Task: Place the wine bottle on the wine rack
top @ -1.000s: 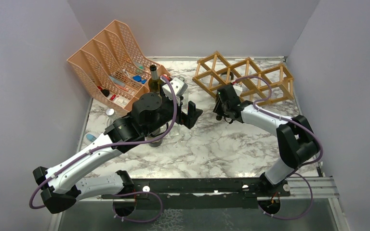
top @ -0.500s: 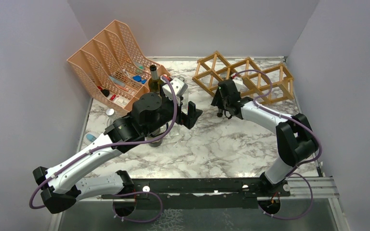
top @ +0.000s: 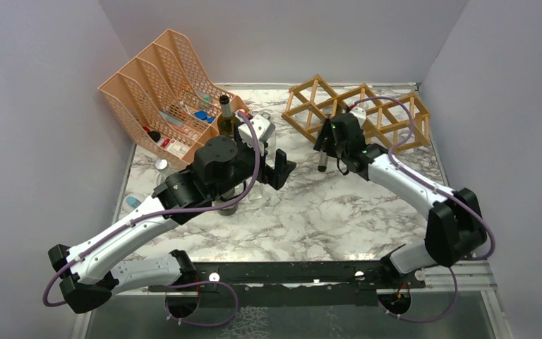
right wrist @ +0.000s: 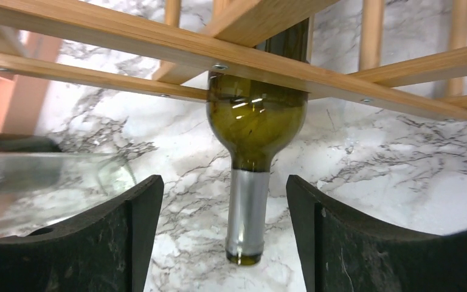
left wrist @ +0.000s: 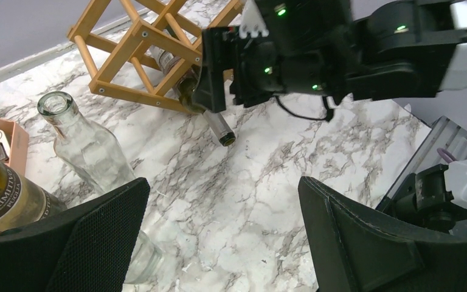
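Observation:
The wine bottle (right wrist: 257, 121), olive green with a silver foil neck (right wrist: 246, 207), lies in a lower cell of the wooden wine rack (right wrist: 158, 45), its neck sticking out toward me. My right gripper (right wrist: 222, 179) is open; the neck runs between its jaws, touching neither finger. From above, that right gripper (top: 332, 145) sits at the front of the wine rack (top: 388, 113), with the bottle's neck (top: 322, 161) showing below it. The left wrist view shows the same neck (left wrist: 216, 125). My left gripper (left wrist: 225, 188) hangs open and empty over the marble, left of the rack (left wrist: 134, 55).
A peach mesh file organizer (top: 162, 92) with small items stands at the back left. A second, labelled wine bottle (top: 224, 113) stands upright beside it, close behind my left arm. A clear glass bottle (left wrist: 79, 140) stands next to my left gripper. Grey walls enclose the table.
My right gripper has opened and let go of the bottle's neck, and the wrist has risen. The left arm has not moved.

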